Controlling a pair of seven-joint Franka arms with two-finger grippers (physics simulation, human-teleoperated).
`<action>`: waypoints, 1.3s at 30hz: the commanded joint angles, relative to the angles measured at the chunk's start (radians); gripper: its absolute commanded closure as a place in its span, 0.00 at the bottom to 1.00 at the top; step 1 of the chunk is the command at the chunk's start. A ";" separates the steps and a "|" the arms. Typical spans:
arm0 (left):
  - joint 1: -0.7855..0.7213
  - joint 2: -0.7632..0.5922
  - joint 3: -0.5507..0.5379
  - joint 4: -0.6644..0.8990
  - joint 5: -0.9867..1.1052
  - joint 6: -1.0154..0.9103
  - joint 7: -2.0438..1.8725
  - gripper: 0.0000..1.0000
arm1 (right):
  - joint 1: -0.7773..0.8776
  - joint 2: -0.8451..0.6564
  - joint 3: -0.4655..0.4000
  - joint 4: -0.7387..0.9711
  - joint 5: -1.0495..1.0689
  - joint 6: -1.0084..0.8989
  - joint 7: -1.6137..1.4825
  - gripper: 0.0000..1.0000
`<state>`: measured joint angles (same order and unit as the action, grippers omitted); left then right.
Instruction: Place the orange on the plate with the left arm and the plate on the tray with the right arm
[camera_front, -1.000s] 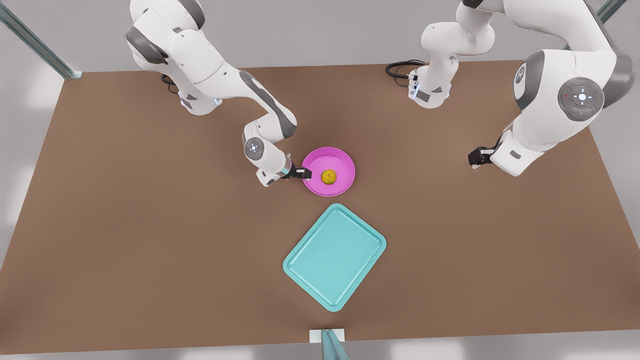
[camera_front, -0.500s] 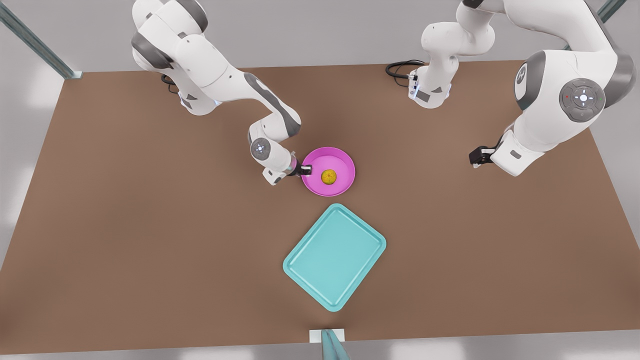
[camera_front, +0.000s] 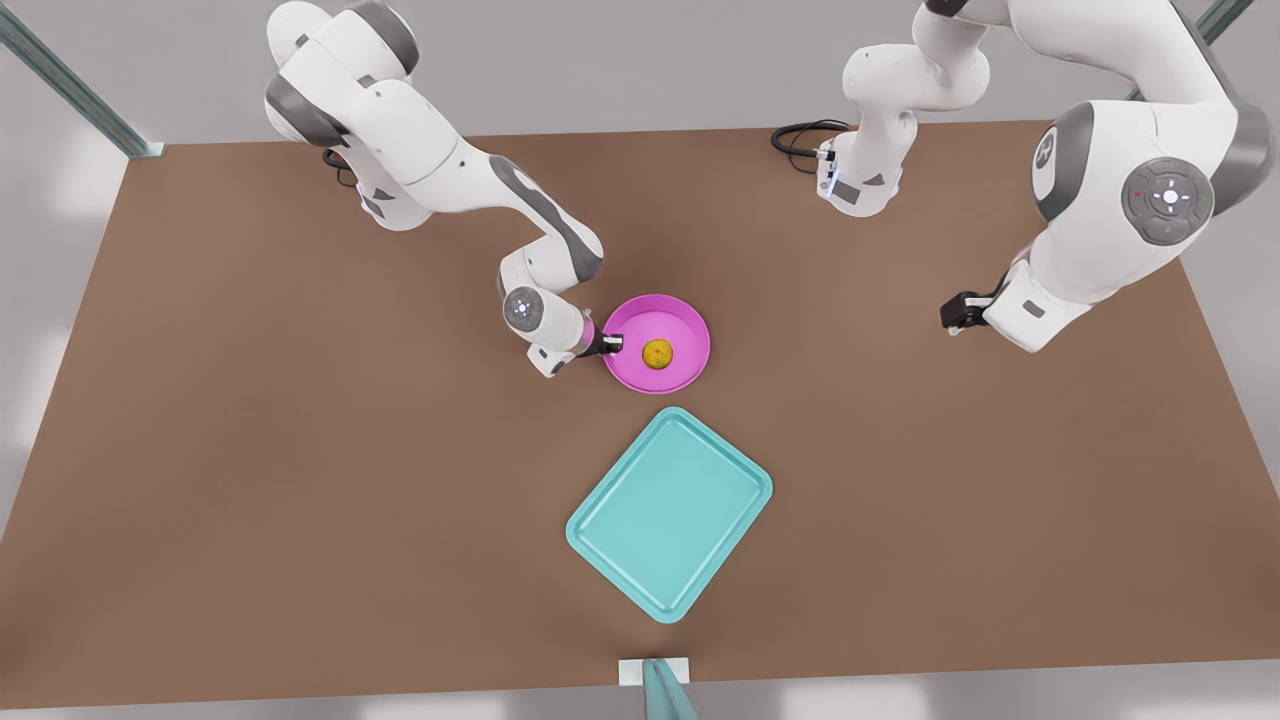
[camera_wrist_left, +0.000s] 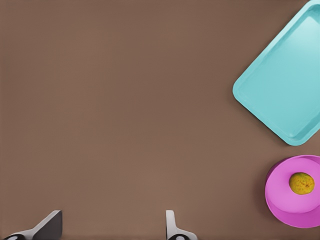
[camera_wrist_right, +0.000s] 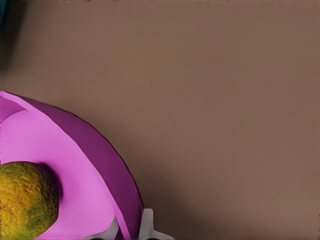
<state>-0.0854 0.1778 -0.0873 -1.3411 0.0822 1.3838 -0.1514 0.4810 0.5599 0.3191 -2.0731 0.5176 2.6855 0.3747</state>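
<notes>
In the front view, the orange (camera_front: 657, 353) sits on the plate (camera_front: 690, 325) near the middle of the worktop (camera_front: 250, 450), with the tray (camera_front: 668, 513) just beside the plate toward the near edge. My right claw (camera_front: 612, 345) straddles the plate's rim; the left claw (camera_front: 950, 313) waits well apart.

The left wrist view shows that waiting claw (camera_wrist_left: 112, 227) spread open and empty.

In the right wrist view, the fingertips (camera_wrist_right: 149, 225) close thinly on the rim. I judge the lift should stay level and slow, so the orange (camera_wrist_right: 25, 202) doesn't roll, then set the plate (camera_wrist_right: 95, 165) flat inside the tray.
</notes>
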 joint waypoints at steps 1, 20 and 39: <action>0.000 -0.001 0.000 0.000 0.001 -0.003 0.012 0.00 | -0.002 -0.002 0.000 0.019 -0.002 -0.079 -0.025 0.79; 0.000 -0.001 0.007 0.000 0.001 -0.017 0.012 0.00 | -0.028 -0.074 0.001 0.053 0.001 -0.079 -0.059 0.79; -0.002 -0.003 0.007 0.000 0.001 -0.025 0.012 0.00 | -0.105 0.258 -0.115 0.646 -0.004 -0.115 -0.076 0.79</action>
<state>-0.0869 0.1760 -0.0795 -1.3411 0.0823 1.3628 -0.1411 0.3759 0.8024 0.2040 -1.4554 0.5205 2.5961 0.2979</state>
